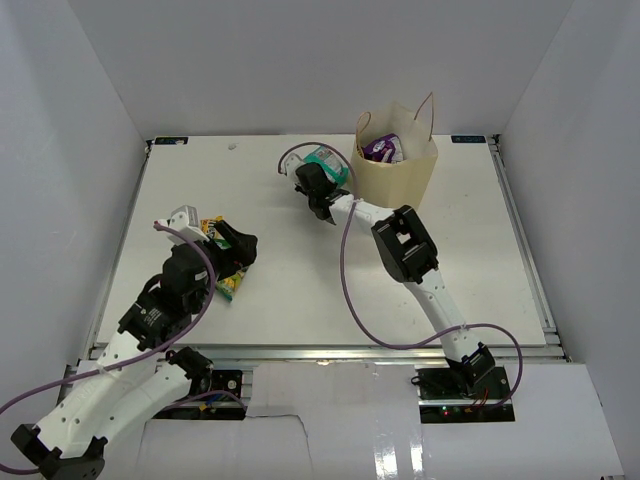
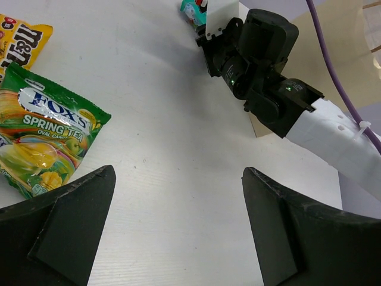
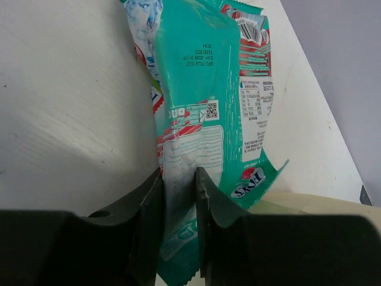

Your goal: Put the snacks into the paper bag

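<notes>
This is a robotics lab test cell: a bare white tabletop (image 1: 300, 300) boxed in by plain white panel walls (image 1: 70, 150), edged with a metal rail (image 1: 527, 250), with a white jointed left robot arm (image 1: 160, 300) and a matching right robot arm (image 1: 405, 248) bolted at its near edge, trailing loose purple cables (image 1: 343, 270).

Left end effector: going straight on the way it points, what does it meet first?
Likely bare table, since the left end effector tilts down. The green packet lies left of that line. Skimming flat, it would reach the right arm next; depth unclear.
</notes>
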`<move>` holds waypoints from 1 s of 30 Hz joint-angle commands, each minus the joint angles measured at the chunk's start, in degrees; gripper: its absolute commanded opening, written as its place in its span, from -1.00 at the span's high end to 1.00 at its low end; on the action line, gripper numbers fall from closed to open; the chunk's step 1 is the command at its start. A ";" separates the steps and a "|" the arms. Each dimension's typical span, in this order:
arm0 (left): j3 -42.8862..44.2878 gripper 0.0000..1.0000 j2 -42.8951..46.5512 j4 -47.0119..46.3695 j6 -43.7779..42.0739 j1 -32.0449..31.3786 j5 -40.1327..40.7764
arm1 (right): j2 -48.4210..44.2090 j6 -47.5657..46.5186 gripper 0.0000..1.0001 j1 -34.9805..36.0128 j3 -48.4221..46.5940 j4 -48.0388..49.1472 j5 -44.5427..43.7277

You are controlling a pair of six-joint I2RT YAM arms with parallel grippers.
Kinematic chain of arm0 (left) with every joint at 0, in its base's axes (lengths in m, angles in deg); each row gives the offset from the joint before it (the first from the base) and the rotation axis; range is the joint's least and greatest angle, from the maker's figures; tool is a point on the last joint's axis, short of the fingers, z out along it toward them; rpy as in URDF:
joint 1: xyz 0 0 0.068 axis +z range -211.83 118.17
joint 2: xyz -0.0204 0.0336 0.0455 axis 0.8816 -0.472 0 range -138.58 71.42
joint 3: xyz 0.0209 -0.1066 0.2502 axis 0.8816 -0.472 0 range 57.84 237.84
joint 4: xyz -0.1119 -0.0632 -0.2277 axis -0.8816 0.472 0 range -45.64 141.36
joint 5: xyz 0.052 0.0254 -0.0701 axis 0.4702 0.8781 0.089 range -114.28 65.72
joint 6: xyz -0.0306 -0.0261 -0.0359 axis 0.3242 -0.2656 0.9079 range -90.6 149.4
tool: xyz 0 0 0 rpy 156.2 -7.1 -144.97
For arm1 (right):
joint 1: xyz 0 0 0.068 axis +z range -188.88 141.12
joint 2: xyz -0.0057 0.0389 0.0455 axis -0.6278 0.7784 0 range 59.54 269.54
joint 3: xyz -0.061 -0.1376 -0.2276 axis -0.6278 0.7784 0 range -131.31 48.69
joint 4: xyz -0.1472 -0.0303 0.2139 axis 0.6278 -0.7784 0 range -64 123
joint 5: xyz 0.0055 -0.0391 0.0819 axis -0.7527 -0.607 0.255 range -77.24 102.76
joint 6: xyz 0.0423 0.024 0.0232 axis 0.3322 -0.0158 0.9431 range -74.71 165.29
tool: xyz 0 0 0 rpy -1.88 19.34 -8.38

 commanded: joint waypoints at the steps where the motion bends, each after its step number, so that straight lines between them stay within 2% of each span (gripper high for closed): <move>1: 0.09 -0.96 0.61 -0.66 0.13 0.09 0.43 | -3.05 2.89 0.47 0.20 3.08 -2.58 6.73; 2: 0.09 -0.96 0.61 -0.66 0.13 0.09 0.51 | -4.28 3.42 0.56 0.20 4.22 -2.76 9.70; 3: 0.00 -0.96 0.53 -0.75 0.31 0.09 0.69 | -7.07 4.12 0.79 0.20 7.10 -4.51 11.73; 4: -0.08 -0.96 0.35 -0.75 0.31 0.09 0.78 | -8.75 4.48 0.84 0.20 8.61 -5.57 16.10; 7: -0.44 -0.96 0.00 -1.01 0.75 0.09 0.78 | -16.31 4.65 0.85 0.29 14.23 -9.69 24.73; 11: -1.31 -0.96 -0.70 -1.19 1.63 0.09 0.52 | -30.08 4.30 0.85 0.02 21.36 -13.83 45.09; 14: -1.49 -0.96 -0.71 -1.45 1.89 0.09 0.25 | -38.09 5.09 0.85 -0.59 25.13 -16.03 55.91; 25: -1.14 -0.96 2.54 -0.75 1.54 0.09 0.95 | -51.92 19.42 0.85 -9.11 25.51 -18.06 78.96; 30: -1.23 -0.96 2.81 -0.05 1.63 0.09 1.83 | -57.46 24.42 0.85 -13.75 17.63 -18.06 83.20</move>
